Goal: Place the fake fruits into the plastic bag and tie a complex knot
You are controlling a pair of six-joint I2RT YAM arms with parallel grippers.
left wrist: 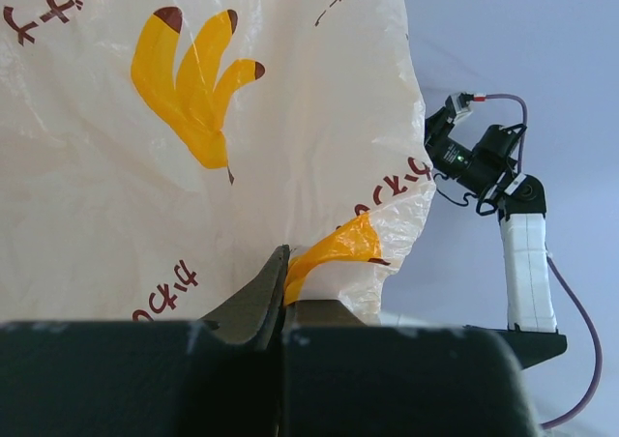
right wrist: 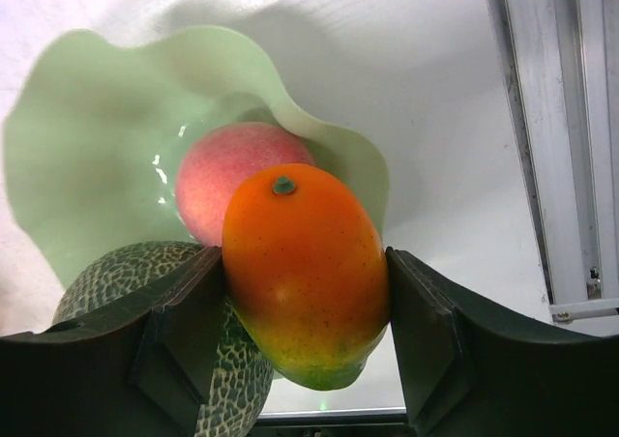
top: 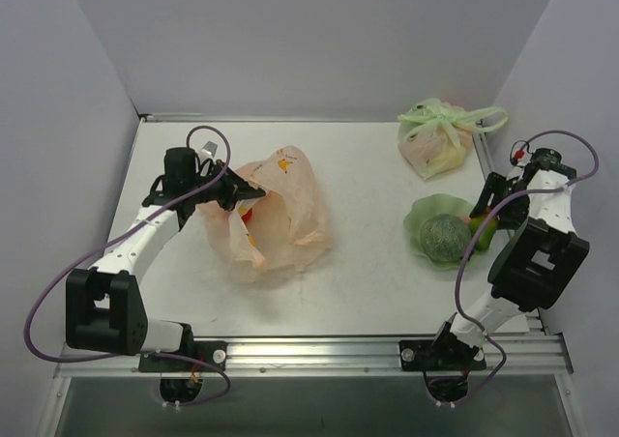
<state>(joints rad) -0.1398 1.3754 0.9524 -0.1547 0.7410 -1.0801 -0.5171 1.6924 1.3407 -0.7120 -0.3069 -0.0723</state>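
Surface: white table (top: 368, 263), boxed in by plain grey walls (top: 290, 41). Left gripper (left wrist: 282, 284): jaws fully closed, pinching the rim film of the banana-printed plastic bag (top: 280, 215), which lies left of centre. Right gripper (right wrist: 305, 268): jaws part-open, fingers pressed on both sides of the orange-green mango (right wrist: 290, 219), over the wavy green dish (right wrist: 87, 147) holding a netted melon (top: 443, 234) and a red fruit (right wrist: 227, 171). Tied pale green bag (top: 440, 137): far right corner

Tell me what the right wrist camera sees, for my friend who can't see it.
The right end effector clasps an orange mango with a green bottom from both sides. Behind and left of it lie a pink-red fruit and a bumpy dark green melon, in a wavy pale green dish on the white table.
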